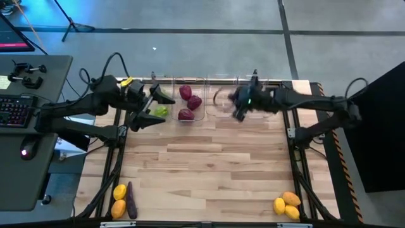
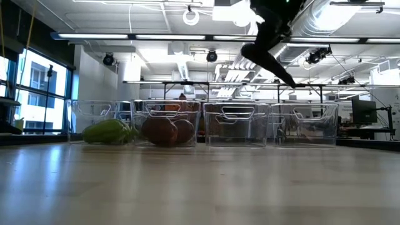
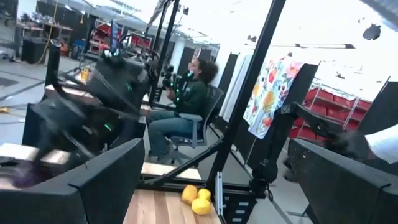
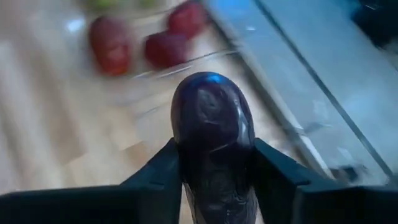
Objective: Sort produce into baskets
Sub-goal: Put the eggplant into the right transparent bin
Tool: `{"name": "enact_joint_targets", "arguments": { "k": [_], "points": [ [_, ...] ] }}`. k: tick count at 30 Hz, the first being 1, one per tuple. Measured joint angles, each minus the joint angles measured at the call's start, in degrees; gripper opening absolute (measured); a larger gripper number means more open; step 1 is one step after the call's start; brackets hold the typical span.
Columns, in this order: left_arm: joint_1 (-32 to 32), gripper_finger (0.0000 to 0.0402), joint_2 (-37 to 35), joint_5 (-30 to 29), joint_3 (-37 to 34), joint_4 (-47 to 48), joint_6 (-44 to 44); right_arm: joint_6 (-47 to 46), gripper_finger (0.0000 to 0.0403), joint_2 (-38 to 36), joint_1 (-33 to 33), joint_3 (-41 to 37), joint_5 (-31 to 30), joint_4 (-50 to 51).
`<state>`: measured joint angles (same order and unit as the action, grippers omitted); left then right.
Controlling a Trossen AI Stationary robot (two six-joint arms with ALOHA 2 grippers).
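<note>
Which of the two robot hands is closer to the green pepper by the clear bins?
The left. The left gripper hangs right beside the green pepper, open. The right gripper is farther along the row of bins, gripping an eggplant.

Keyboard point(image 1: 16, 111), seated person point(image 3: 186, 106)

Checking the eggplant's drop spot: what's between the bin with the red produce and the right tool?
In the high view, only a clear, seemingly empty bin lies between the red-produce bin and the right tool, which holds the eggplant.
</note>
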<state>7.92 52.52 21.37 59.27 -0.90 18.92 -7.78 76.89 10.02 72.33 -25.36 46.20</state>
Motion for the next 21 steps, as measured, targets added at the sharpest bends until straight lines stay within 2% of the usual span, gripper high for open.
{"name": "enact_joint_targets", "arguments": {
  "k": [5, 10, 16, 21],
  "points": [
    [-0.1, 0.0385, 0.8, 0.0, 0.0, 0.0, 1.0, -4.6, 0.0227, 0.0, 11.4, 0.0, 0.3, 1.2],
    [-0.2, 0.0385, 1.5, 0.0, 0.0, 1.3, 5.9, -8.8, 0.0264, 0.5, 19.8, -0.1, 4.9, 0.9],
    [-0.2, 0.0385, 1.5, 0.0, 0.0, 5.1, 14.0, -6.2, 0.0275, -0.6, 22.4, -0.1, 7.0, -0.1],
    [-0.2, 0.0385, 2.5, 0.0, 0.0, 5.7, 15.1, -6.3, 0.0276, -2.7, 21.2, -0.1, 10.5, -0.4]
  ]
}}
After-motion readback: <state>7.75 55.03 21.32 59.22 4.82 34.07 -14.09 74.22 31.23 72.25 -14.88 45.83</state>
